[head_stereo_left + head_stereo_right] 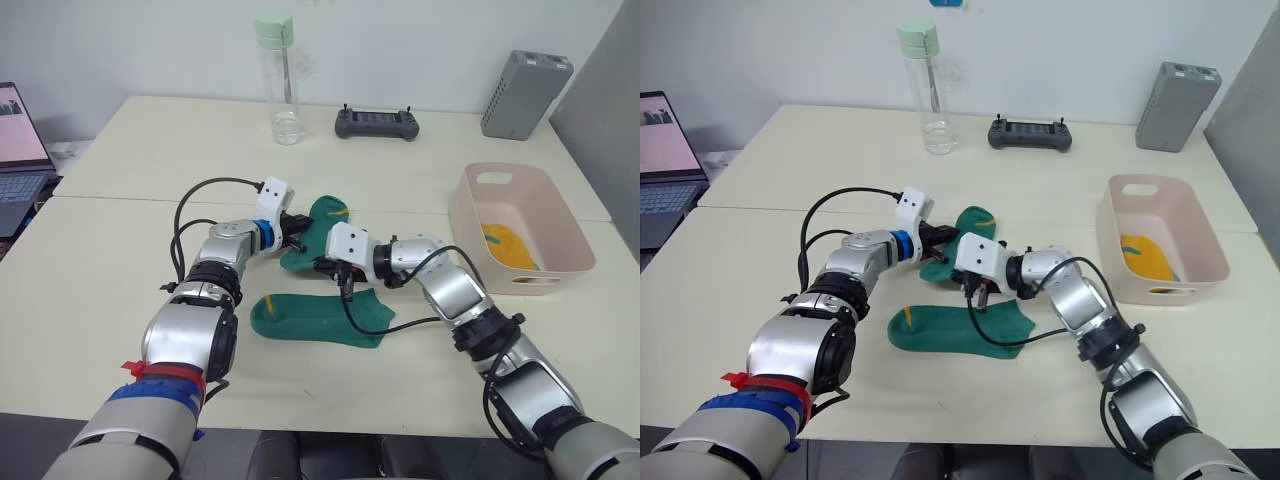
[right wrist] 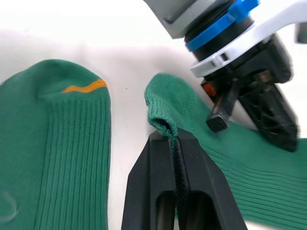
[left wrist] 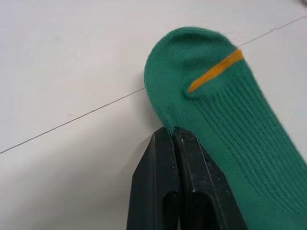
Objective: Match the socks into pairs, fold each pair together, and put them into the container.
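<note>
Left eye view: two dark green socks mid-surface (image 1: 120, 290). Far sock (image 1: 318, 232) pinched at edges by both claws, left claw (image 1: 297, 228) and right claw (image 1: 330, 265). Near sock (image 1: 320, 316) flat. Pink container (image 1: 520, 222) at 3 o'clock holds yellow sock (image 1: 510, 248).

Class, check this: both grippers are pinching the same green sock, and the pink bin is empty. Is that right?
Not quite. Both grippers, left and right, pinch the upper green sock, but the bin is not empty: the left eye view shows a yellow sock inside.
</note>
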Action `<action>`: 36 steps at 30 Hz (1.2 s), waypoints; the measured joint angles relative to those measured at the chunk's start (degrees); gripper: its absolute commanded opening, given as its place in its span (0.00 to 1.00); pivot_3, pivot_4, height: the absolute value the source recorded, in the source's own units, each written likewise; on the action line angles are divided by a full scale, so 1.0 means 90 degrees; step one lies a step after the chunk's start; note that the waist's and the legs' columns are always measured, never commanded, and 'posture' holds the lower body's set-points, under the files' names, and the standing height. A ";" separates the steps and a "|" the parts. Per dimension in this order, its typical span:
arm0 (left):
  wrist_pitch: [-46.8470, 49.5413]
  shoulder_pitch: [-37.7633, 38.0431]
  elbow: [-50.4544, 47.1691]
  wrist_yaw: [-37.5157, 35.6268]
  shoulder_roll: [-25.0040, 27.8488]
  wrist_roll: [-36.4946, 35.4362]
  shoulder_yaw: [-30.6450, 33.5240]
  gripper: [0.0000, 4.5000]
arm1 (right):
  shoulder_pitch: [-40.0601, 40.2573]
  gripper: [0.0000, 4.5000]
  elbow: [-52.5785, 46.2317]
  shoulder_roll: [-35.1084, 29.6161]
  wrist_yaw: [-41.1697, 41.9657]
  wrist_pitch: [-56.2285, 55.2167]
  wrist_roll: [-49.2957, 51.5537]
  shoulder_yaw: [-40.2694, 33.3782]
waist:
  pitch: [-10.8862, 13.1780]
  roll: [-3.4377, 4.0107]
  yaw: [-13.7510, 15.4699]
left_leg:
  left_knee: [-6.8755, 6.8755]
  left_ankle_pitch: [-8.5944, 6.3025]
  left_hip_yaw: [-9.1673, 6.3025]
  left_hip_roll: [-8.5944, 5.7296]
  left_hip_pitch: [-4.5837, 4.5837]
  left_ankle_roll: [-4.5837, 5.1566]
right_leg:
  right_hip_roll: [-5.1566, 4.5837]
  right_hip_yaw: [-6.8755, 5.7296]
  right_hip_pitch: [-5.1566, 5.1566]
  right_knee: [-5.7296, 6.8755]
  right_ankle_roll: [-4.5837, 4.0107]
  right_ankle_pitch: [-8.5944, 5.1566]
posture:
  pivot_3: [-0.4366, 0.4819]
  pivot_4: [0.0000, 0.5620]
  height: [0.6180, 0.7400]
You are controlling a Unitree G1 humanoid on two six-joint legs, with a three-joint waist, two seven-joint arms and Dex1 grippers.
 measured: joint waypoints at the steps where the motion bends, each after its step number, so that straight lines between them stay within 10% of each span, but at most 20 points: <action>1: 0.0133 0.0095 -0.0152 -0.0008 0.0041 -0.0093 0.0114 0.00 | 0.0014 0.00 -0.0076 -0.0151 0.0092 -0.0146 0.0005 -0.0013 | 0.0000 0.0000 -0.0003 | 0.0000 0.0000 -0.0001 0.0000 0.0000 0.0000 | 0.0000 -0.0001 0.0000 0.0000 0.0000 0.0000 | 0.48 0.27 1.00; 5: 0.0970 0.0819 -0.1435 0.0038 0.0207 -0.0483 0.0470 0.00 | 0.0057 0.00 -0.0085 -0.0697 0.0452 -0.0822 -0.0006 -0.0055 | 0.0000 0.0000 -0.0027 | -0.0001 0.0001 -0.0002 0.0002 0.0001 -0.0001 | 0.0000 -0.0001 0.0000 0.0003 -0.0001 0.0000 | 0.48 0.27 1.00; 15: 0.5182 0.4429 -0.8713 0.2325 -0.0669 -0.2245 0.1383 0.00 | 0.0024 0.00 0.0928 -0.1284 0.1090 -0.2868 0.0186 -0.0251 | 0.0001 0.0001 0.0061 | 0.0034 0.0008 -0.0046 -0.0005 0.0026 -0.0013 | -0.0015 -0.0038 0.0065 0.0007 0.0000 0.0001 | 0.48 0.27 1.00; 19: 0.5726 0.4968 -0.9946 0.3091 -0.1117 -0.2585 0.1508 0.21 | 0.0026 0.24 0.1207 -0.1268 0.1308 -0.3037 0.0414 -0.0377 | 0.0003 -0.0001 0.0080 | 0.0044 0.0008 -0.0059 -0.0005 0.0089 -0.0012 | -0.0014 -0.0051 0.0137 -0.0012 0.0012 -0.0003 | 0.48 0.27 1.00; 27: 0.5918 0.5726 -1.0392 0.2475 0.0521 -0.2949 0.1890 0.78 | 0.1176 0.88 -0.0104 -0.2006 0.0995 -0.1402 0.1006 -0.1362 | 0.0003 0.0000 0.0099 | 0.0049 0.0011 -0.0067 -0.0003 0.0086 -0.0011 | -0.0012 -0.0056 0.0132 -0.0008 -0.0014 0.0004 | 0.48 0.27 1.00; 36: 0.4359 0.4416 -0.8391 0.0718 0.2154 -0.2430 0.1049 0.86 | 0.2230 0.89 -0.3518 -0.0695 -0.1804 0.4723 0.3325 -0.2625 | 0.0000 0.0000 0.0147 | 0.0020 0.0011 -0.0079 -0.0004 0.0084 -0.0012 | -0.0011 -0.0070 0.0114 -0.0011 -0.0034 -0.0008 | 0.48 0.27 1.00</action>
